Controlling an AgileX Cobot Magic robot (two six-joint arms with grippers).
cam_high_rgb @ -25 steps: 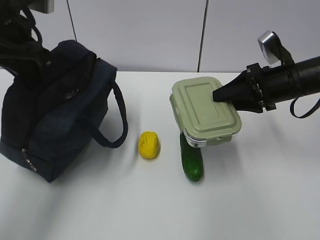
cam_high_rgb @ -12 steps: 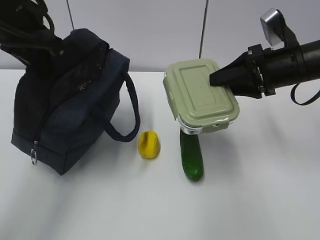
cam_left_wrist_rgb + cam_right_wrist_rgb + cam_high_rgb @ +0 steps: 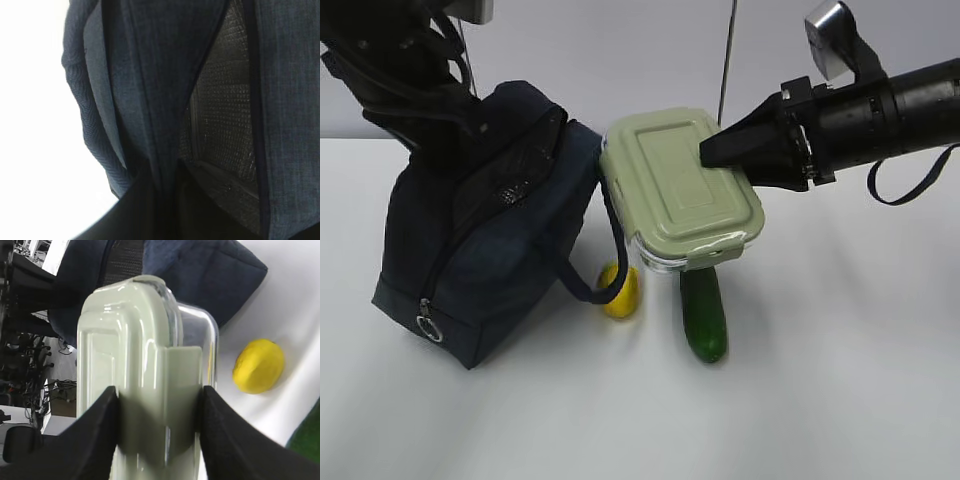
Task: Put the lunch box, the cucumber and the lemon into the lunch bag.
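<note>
The navy lunch bag (image 3: pixel 480 260) stands tilted on the left of the white table. My left gripper (image 3: pixel 167 170) is shut on the fabric at its top edge, and the dark mesh lining shows through the gap. Held in the air beside the bag's upper right corner is the lunch box (image 3: pixel 680 185) with its sage-green lid. My right gripper (image 3: pixel 715 152) is shut on its right end, one finger on each side (image 3: pixel 160 390). The yellow lemon (image 3: pixel 623 290) lies below, partly behind the bag's loop handle (image 3: pixel 600 270). The cucumber (image 3: pixel 703 318) lies to its right, its far end under the box.
The zipper's metal ring pull (image 3: pixel 428 327) hangs at the bag's lower left corner. A pale wall closes off the back of the table (image 3: pixel 840 380). In the right wrist view the lemon (image 3: pixel 258 366) sits on the table to the right of the box, with the bag (image 3: pixel 200 270) beyond it.
The left arm has pulled the bag to the right. The right gripper has carried the lunch box up and to the left, until it is next to the bag.
</note>
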